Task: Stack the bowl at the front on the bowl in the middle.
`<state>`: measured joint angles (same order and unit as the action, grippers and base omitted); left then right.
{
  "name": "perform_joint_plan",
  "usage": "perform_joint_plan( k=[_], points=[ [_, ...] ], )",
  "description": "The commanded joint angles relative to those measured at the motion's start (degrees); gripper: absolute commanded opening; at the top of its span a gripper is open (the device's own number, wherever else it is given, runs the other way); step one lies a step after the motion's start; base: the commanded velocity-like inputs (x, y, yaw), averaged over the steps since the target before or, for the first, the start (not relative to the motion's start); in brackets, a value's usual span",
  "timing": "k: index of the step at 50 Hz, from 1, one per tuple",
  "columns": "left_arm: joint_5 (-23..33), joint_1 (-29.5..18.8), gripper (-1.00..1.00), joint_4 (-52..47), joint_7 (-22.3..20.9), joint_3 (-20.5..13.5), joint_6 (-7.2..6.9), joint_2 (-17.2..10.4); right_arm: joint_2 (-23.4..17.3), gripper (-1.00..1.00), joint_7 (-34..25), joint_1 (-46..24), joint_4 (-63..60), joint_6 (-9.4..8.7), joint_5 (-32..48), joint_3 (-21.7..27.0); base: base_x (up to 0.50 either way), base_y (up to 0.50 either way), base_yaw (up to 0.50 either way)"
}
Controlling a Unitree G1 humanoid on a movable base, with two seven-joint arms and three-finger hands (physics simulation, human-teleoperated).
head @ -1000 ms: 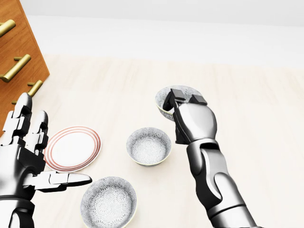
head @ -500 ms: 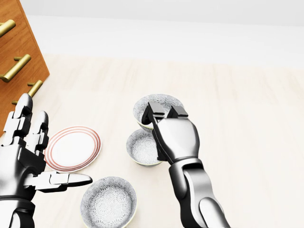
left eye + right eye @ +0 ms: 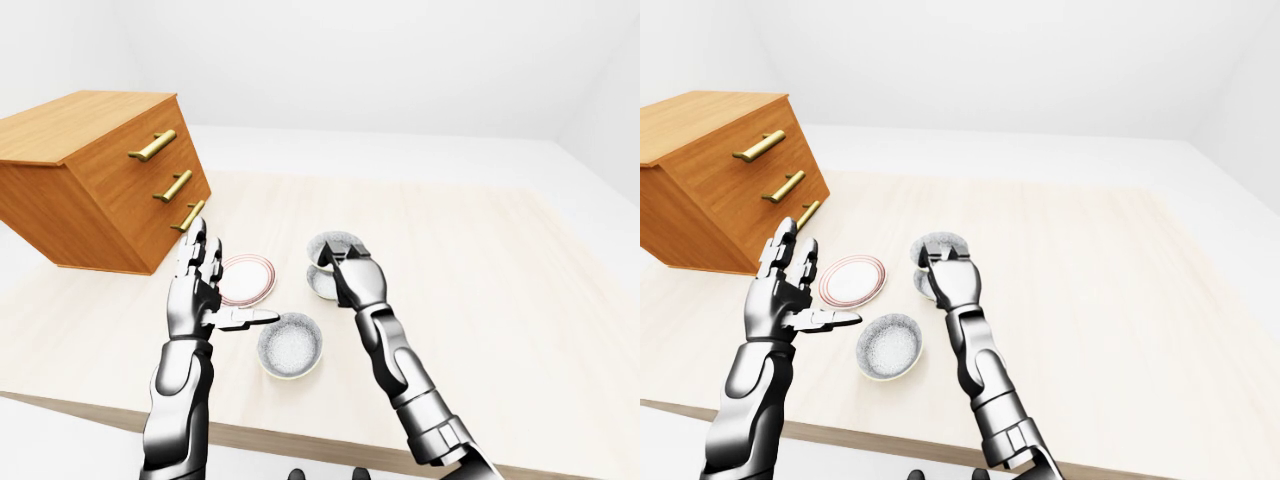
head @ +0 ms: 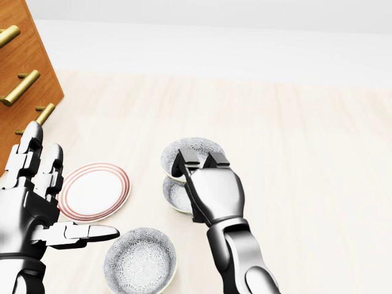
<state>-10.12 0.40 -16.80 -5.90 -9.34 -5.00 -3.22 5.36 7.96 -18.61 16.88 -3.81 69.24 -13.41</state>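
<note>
My right hand (image 4: 199, 162) is shut on the rim of a grey patterned bowl (image 4: 195, 149), a little above the table. Directly below it in the head view sits the middle bowl (image 4: 173, 195), partly hidden by my hand and the held bowl. The left-eye view shows the held bowl (image 3: 331, 246) over the middle bowl (image 3: 320, 284); I cannot tell whether they touch. A third patterned bowl (image 4: 139, 260) rests near the bottom of the head view. My left hand (image 4: 52, 205) hovers open at the left, fingers spread, holding nothing.
A white plate with red rings (image 4: 93, 191) lies left of the middle bowl, beside my left hand. A wooden chest of drawers with brass handles (image 3: 95, 170) stands at the left. The pale wooden table (image 4: 306, 184) stretches to the right.
My right hand has carried the bowl leftward and toward the bottom of the head view, from beside the middle bowl to over it. The left hand has not moved.
</note>
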Motion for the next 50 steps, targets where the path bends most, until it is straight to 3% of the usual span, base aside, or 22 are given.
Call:
perform_joint_plan(
  k=[1, 20, 22, 23, 50],
  points=[
    [-0.1, 0.0, 1.00, -0.1, 0.0, 0.0, 0.00, 0.0, 0.2, -1.00, 1.7, -0.4, 2.8, -0.53, 5.4, -0.1, 0.00, 0.00, 0.00],
    [0.0, -0.1, 1.00, 0.0, 0.0, 0.0, 0.00, 0.0, 0.4, -1.00, 1.8, 0.4, 3.7, -1.07, 6.4, -0.9, 0.00, 0.00, 0.00],
    [0.0, 0.0, 1.00, 0.1, 0.0, 0.1, 0.00, 0.0, 0.5, -0.37, 2.0, 0.3, 3.7, -1.19, 6.5, -0.7, 0.00, 0.00, 0.00],
    [0.1, 0.0, 1.00, 0.2, 0.0, 0.1, 0.00, 0.0, 0.4, 1.00, 1.7, 0.4, 3.5, -1.19, 6.6, -0.7, 0.00, 0.00, 0.00],
    [0.0, -0.4, 1.00, 0.7, 0.1, 0.0, 0.00, -0.1, -0.5, 1.00, -4.7, 5.3, -12.0, -1.19, 7.3, -0.8, 0.00, 0.00, 0.00]
  ],
)
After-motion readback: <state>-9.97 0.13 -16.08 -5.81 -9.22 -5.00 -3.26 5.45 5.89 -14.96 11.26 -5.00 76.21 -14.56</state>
